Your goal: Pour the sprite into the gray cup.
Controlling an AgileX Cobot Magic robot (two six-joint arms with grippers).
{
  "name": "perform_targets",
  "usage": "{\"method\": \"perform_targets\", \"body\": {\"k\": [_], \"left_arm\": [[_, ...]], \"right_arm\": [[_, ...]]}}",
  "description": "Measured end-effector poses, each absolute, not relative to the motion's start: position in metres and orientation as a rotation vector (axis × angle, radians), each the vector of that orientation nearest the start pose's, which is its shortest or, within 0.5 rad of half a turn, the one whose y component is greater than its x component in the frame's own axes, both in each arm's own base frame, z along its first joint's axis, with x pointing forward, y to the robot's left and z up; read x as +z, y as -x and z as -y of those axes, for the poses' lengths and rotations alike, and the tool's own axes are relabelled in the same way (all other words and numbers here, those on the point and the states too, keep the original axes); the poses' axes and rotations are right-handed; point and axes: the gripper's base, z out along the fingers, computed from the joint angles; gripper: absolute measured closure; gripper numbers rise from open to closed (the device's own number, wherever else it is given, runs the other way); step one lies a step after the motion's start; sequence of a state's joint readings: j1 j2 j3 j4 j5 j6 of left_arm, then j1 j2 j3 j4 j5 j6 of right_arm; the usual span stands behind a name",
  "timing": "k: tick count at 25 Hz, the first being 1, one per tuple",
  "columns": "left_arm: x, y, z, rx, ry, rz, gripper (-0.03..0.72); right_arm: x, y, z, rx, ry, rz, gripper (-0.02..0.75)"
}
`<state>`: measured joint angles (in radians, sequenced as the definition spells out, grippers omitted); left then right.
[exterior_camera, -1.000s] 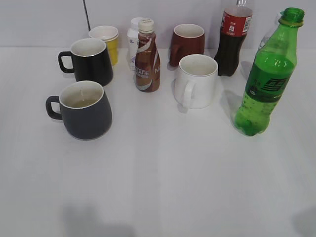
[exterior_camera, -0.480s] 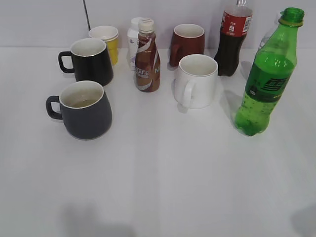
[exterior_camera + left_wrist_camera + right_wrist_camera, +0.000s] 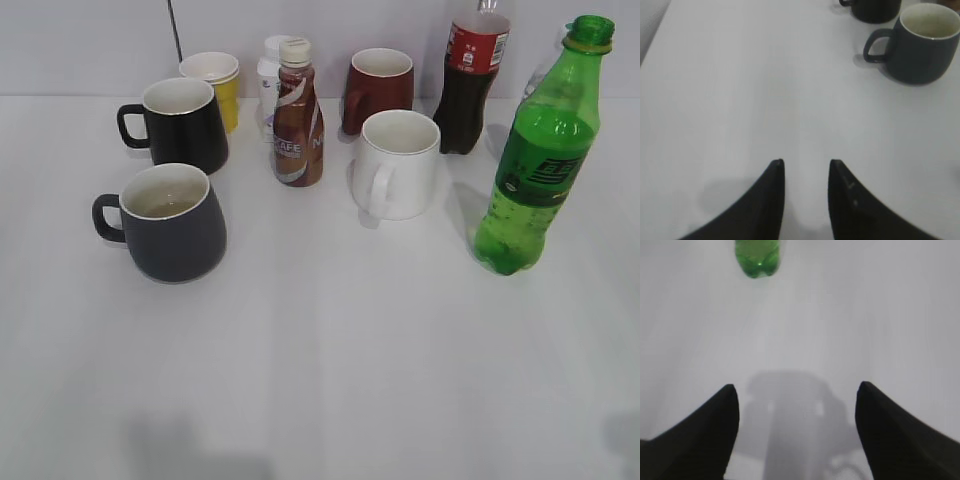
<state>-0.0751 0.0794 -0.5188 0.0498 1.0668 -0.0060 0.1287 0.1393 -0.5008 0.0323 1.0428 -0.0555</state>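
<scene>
The sprite, a tall green bottle with a dark green label and a green cap, stands upright at the right of the table. Its base shows at the top of the right wrist view. The gray cup, squat and dark with a loop handle to its left, stands at the left front. It also shows in the left wrist view. My left gripper is open and empty over bare table, short of the cup. My right gripper is wide open and empty, well short of the bottle. Neither gripper shows in the exterior view.
Behind stand a glossy black mug, a yellow cup, a brown coffee bottle with a white bottle behind it, a maroon mug, a white mug and a cola bottle. The table is white.
</scene>
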Motion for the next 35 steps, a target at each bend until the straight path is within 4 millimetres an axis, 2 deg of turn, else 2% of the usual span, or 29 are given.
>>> {"method": "perform_targets", "body": {"k": [4,7,35], "left_arm": [[0.282,0.006,-0.004,0.019,-0.051,-2.035,0.451],[0.282,0.008,-0.005,0.02,-0.051,-2.025,0.451],[0.282,0.008,-0.005,0.027,-0.05,-2.023,0.453]], "right_arm": [[0.279,-0.004,-0.003,0.078,0.182,-2.069,0.2],[0.279,0.005,-0.002,0.083,0.178,-2.014,0.2],[0.279,0.006,-0.002,0.082,0.177,-2.008,0.201]]}}
